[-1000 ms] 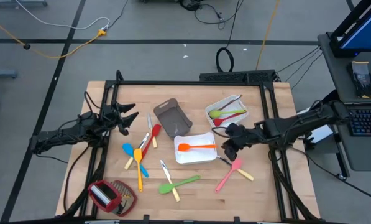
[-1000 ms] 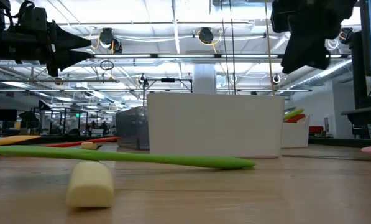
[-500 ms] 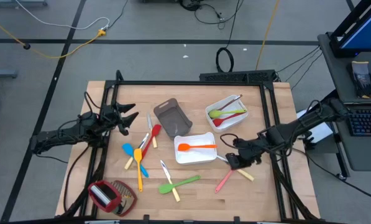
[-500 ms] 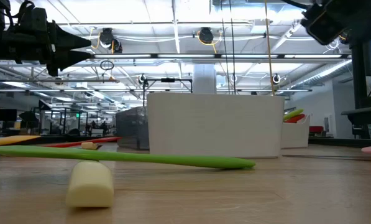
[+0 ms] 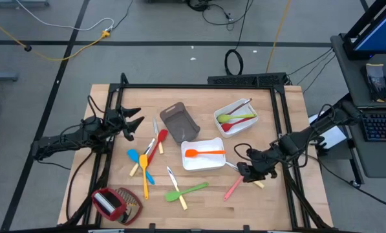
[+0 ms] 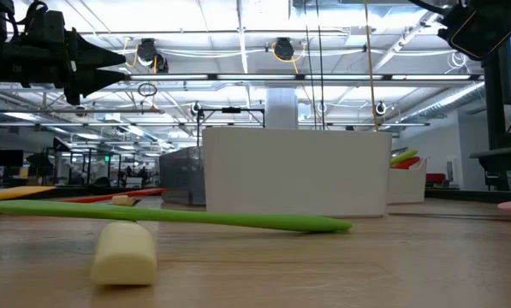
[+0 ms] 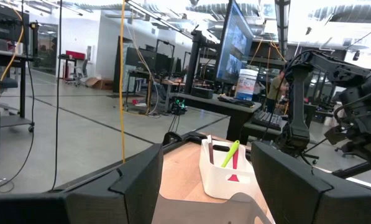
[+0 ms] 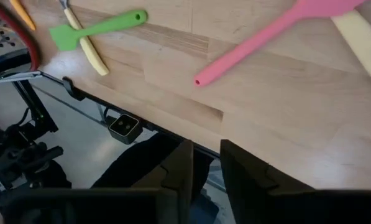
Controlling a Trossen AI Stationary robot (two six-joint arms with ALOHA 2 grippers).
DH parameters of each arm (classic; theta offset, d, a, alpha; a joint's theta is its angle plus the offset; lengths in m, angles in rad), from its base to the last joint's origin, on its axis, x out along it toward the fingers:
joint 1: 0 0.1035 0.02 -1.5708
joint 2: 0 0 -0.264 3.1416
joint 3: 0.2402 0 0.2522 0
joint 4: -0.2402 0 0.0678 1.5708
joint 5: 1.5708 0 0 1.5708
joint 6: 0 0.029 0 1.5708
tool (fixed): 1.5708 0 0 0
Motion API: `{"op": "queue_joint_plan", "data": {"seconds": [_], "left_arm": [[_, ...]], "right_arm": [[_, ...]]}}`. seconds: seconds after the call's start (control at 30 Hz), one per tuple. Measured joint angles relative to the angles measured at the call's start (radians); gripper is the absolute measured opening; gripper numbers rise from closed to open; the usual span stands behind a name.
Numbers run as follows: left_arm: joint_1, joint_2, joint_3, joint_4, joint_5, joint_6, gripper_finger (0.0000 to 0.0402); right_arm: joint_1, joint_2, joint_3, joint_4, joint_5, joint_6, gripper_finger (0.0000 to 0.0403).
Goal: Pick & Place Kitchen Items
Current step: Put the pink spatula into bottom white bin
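Observation:
My right gripper [image 5: 246, 172] hangs over the table's near right part, slanting down. Its fingers [image 8: 180, 167] stand a little apart with nothing between them. Just beyond them lies a pink spatula [image 8: 266, 43], flat on the wood, crossed by a pale-handled knife [image 8: 359, 37]. A green spatula [image 5: 191, 190] and another pale-handled knife [image 5: 176, 186] lie nearer the middle. Blue, yellow, orange and red utensils [image 5: 145, 162] lie left of centre. My left gripper [image 5: 133, 122] waits open above the table's left side.
A white tray [image 5: 209, 164] at the centre holds an orange spoon [image 5: 203, 153]. A second white tray [image 5: 246, 109] at the far right holds green and red utensils. A grey-brown tray [image 5: 178, 123] lies at the far middle, and a red-and-silver thing [image 5: 112, 202] at the near left corner.
My right gripper has gone from beside the centre white tray's right end toward the table's near edge, over the pink spatula, and its wrist has rolled. No utensil has moved.

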Motion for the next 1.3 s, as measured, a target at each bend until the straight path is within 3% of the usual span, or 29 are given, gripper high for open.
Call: {"op": "queue_joint_plan", "data": {"seconds": [0.6,1.3], "left_arm": [[0.000,0.000,0.000,-0.001,0.000,-0.001,0.0250],[0.000,0.000,0.000,-0.001,0.000,0.002,0.0250]], "right_arm": [[0.000,0.044,0.000,0.000,0.028,0.131,0.0198],[0.001,0.223,0.000,0.001,0.079,0.227,0.0199]]}}
